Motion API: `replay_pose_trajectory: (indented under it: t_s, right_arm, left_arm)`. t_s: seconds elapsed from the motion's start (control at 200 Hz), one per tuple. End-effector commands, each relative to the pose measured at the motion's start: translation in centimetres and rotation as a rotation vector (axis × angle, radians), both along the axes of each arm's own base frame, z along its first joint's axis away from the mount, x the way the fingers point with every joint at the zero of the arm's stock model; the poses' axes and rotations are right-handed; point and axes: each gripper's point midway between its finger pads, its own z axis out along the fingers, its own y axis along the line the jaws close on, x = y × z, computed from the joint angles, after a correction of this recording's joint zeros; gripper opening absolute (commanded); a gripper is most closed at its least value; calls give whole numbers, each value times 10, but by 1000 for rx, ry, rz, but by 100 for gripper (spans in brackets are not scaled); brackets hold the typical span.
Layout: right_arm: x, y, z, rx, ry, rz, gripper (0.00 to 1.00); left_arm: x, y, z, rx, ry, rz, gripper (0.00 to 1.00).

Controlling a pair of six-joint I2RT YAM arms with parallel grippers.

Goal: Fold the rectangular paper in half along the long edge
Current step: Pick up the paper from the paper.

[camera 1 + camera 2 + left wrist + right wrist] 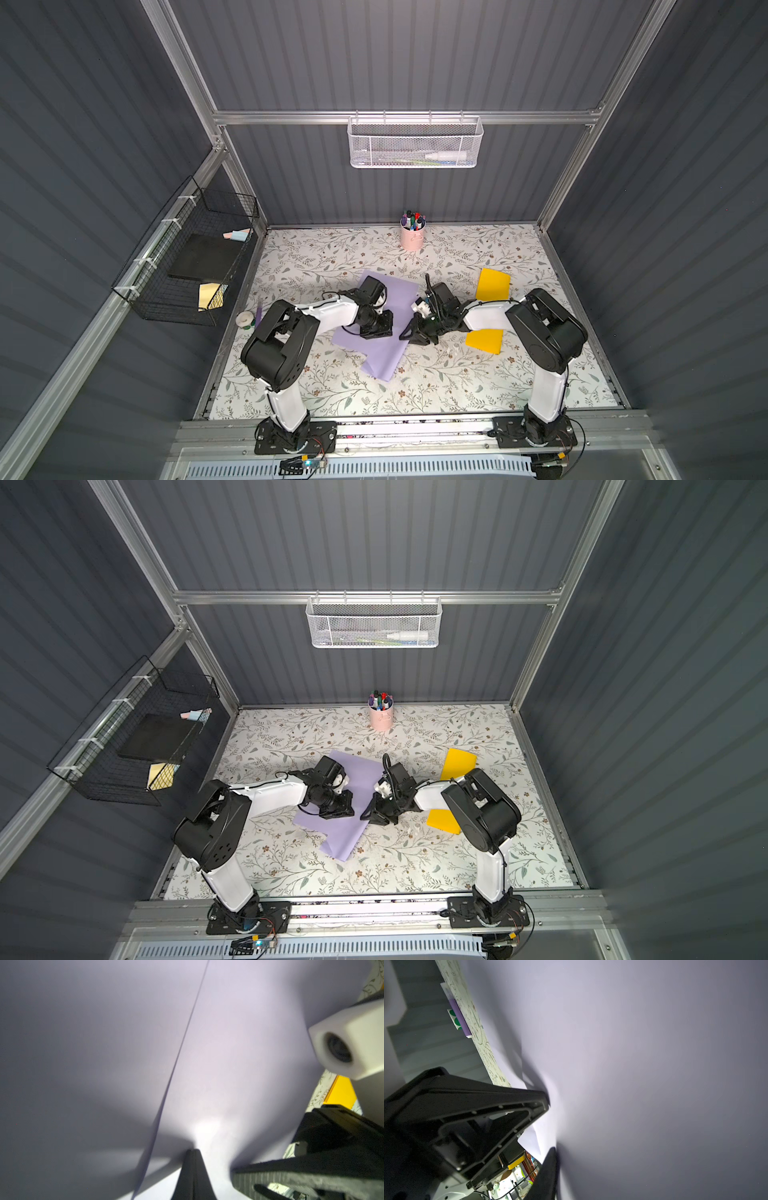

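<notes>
The lavender paper lies on the floral surface at the centre of the frame in both top views, running diagonally from upper centre toward lower centre, with part of it spreading out to the left under the left arm.

Your left gripper points down onto the middle of the sheet. In the left wrist view its fingers are pressed together, their tip on the paper, and a straight edge runs lengthwise across the lavender just beside them.

Your right gripper sits at the sheet's right edge, just beside the left one. In the right wrist view its fingers stand apart with a flap of the paper's edge in the gap between them. You cannot tell whether either finger touches it.

One yellow sheet lies to the right, partly under the right arm. A pink cup of pens stands at the upper centre, against the back wall.
</notes>
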Motion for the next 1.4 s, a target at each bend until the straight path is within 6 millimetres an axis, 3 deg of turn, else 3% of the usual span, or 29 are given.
replay_pose_trajectory:
  t_s: [0.0, 0.14, 0.28, 0.405, 0.44, 0.585, 0.68, 0.77, 0.825, 0.85, 0.885, 0.92, 1.061, 1.101, 1.191, 1.331, 1.396]
  right_arm:
    - [-16, -9, -9, -75, 41, -18, 19]
    - [-24, -8, -9, -94, 32, -3, 0]
    - [-25, -7, -8, -92, 37, -7, 0]
    - [-25, -10, -6, -112, 35, -18, 26]
    - [-25, -12, -5, -125, 27, -19, 28]
    - [-20, -14, 8, -127, -18, -30, 0]
    - [-19, -16, 12, -141, -26, -27, 0]
    - [-19, -18, 18, -148, -35, -16, 0]
    - [-19, -20, 24, -158, -48, -6, 0]
    - [-19, -22, 27, -167, -56, -2, 0]
    - [-17, -27, 32, -185, -69, 0, 0]
    - [-16, -32, 38, -197, -80, 1, 0]
    - [-1, -64, 70, -195, -132, -54, 0]
    - [3, -76, 79, -197, -137, -75, 0]
    - [18, -105, 96, -221, -183, -119, 0]
    - [37, -157, 103, -312, -198, -178, 0]
    - [51, -165, 110, -225, -195, -232, 0]
  left_arm:
    - [-28, 41, -37, 199, 99, 13, 4]
    - [-29, 41, -38, 201, 102, 14, 4]
    - [-28, 41, -36, 200, 98, 14, 4]
    - [-28, 41, -35, 200, 96, 14, 4]
    - [-28, 41, -35, 200, 96, 15, 4]
    - [-24, 39, -29, 191, 85, 17, 5]
    - [-15, 31, -14, 161, 50, 20, 9]
    - [1, 20, 9, 122, 0, 18, 21]
    - [13, 13, 28, 97, -44, 17, 38]
    - [19, 10, 38, 85, -66, 16, 51]
    - [27, 6, 52, 71, -99, 18, 68]
    - [34, 2, 65, 58, -127, 24, 78]
    - [62, 0, 114, 28, -241, 58, 99]
    - [71, -1, 130, 7, -276, 67, 99]
    - [81, 3, 132, 1, -288, 82, 99]
    - [89, 12, 109, 18, -226, 92, 97]
    - [90, 14, 101, 19, -214, 96, 96]
